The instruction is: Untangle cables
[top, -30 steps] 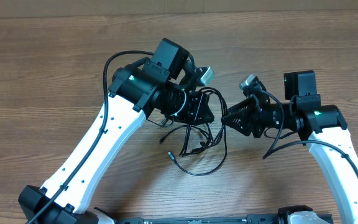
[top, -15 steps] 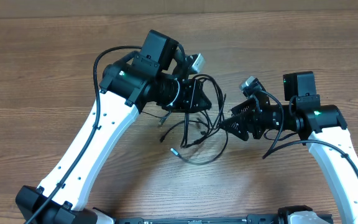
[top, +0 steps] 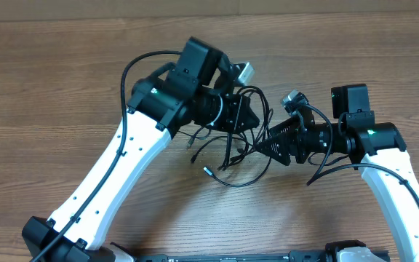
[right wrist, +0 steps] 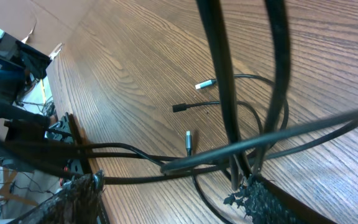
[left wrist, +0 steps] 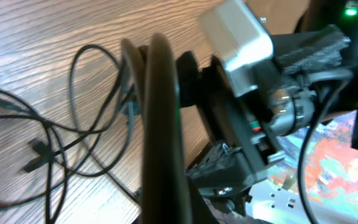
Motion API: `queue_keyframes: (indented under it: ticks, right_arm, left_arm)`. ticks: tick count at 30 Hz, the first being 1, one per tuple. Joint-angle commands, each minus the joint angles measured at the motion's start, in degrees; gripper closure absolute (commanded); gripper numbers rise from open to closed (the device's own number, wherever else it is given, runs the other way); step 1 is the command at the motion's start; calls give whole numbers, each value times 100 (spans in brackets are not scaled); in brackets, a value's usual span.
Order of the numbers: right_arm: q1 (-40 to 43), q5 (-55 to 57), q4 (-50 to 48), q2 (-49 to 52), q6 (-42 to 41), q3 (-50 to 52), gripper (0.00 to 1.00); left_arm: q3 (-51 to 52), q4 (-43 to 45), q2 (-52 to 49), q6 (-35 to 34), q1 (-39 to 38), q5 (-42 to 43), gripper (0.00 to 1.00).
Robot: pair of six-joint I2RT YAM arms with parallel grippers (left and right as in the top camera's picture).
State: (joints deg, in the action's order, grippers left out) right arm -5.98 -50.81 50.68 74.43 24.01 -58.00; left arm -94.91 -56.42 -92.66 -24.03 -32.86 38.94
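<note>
The cables are thin black cords lying in a tangle on the wooden table between the two arms. Small plug ends stick out at the tangle's left. My left gripper is shut on a cable loop that arches up from it. In the left wrist view that cable runs close in front of the lens and hides the jaws. My right gripper is open, with rough black fingertips set wide apart. Several cables cross between them. Three plug ends lie beyond.
The wood-grain table spreads out on all sides. The right arm's silver wrist camera sits close to my left gripper. Thicker black arm cables run along both white arms. The table's front edge and some clutter show at the left.
My left gripper swung left, then back right with its cable loop, dragging the tangle slightly. My right gripper's fingers spread apart and edged left into the cables.
</note>
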Motion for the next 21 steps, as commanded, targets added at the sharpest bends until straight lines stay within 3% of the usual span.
queue_keyframes:
  ticks: [1, 9, 13, 14, 15, 17, 21]
  right_arm:
    - [46, -92, 4, 17, -22, -90, 25]
    - [46, -63, -31, 17, -17, -90, 26]
    - [46, -66, -39, 17, -20, -90, 34]
    - [46, -66, -42, 17, -17, -90, 38]
    - [46, -66, -42, 17, -17, -90, 54]
    - [46, -63, -37, 17, -20, -90, 71]
    - [46, -66, -39, 17, -17, -90, 86]
  left_arm:
    - [-83, 247, 9, -170, -219, 48, 96]
    - [-83, 376, 9, -168, -509, 46, 96]
    - [-83, 313, 9, -170, -505, 42, 96]
    - [-83, 313, 9, -170, -505, 11, 96]
    - [-83, 306, 9, -173, -505, -162, 96]
    - [-83, 238, 9, -173, -503, -494, 96]
    - [-83, -7, 9, -173, -498, -1058, 96]
